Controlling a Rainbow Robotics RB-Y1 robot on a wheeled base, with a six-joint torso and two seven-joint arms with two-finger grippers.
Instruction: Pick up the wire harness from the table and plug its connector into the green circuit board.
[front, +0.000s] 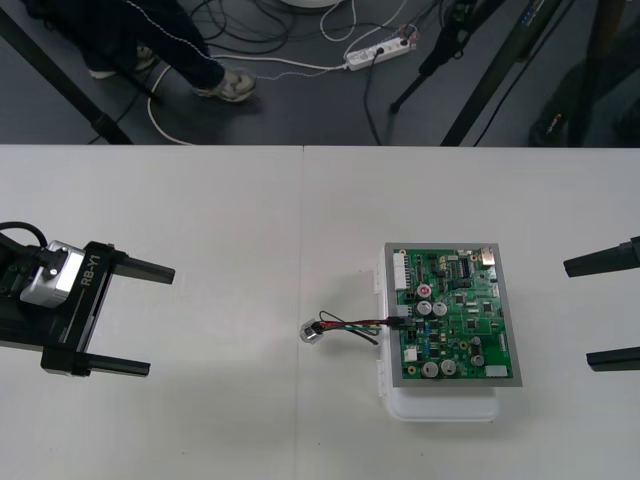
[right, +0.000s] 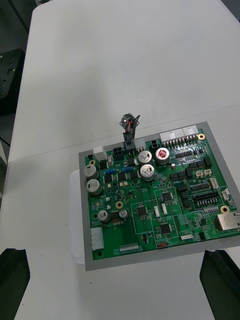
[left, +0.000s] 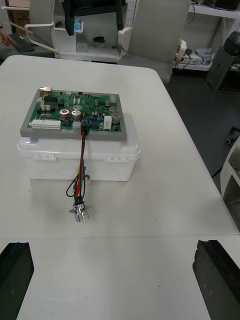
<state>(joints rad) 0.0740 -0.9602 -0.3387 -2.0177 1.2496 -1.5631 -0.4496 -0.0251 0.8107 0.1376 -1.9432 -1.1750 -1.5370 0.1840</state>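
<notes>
At right edge, right claw (front: 577, 312) (cropped)

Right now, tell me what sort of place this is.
Likely a robotics lab bench: a green circuit board with a wire harness plugged in, on a table between the open left gripper and right gripper; cables and a power strip on the floor beyond.

It's a lab: tripod legs (front: 495, 85), a power strip (front: 378, 52) and loose cables (front: 290, 64) sprawl across the dark floor (front: 300, 115).
</notes>
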